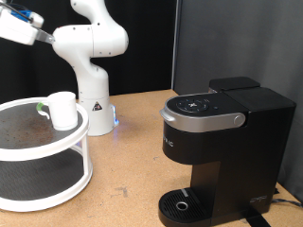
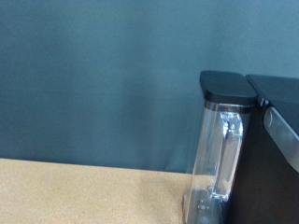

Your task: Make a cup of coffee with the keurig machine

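The white cup (image 1: 62, 110) stands upright on the top tier of a round white shelf (image 1: 83, 142) at the exterior view's left. The black keurig machine (image 1: 223, 142) stands at the right with its silver-grey lid handle (image 1: 201, 118) down and its round drip tray (image 1: 180, 203) bare. My gripper's hand (image 1: 19, 25) is high at the top left corner, above and well apart from the cup; its grey fingers jut to the right. The wrist view shows no fingers, only the keurig machine's clear water tank (image 2: 220, 154) and black side (image 2: 278, 140).
The cup's handle shows green. The arm's white base (image 1: 93, 112) stands behind the shelf. A wooden table (image 1: 128, 161) lies between shelf and machine. A dark curtain (image 2: 93, 75) hangs behind.
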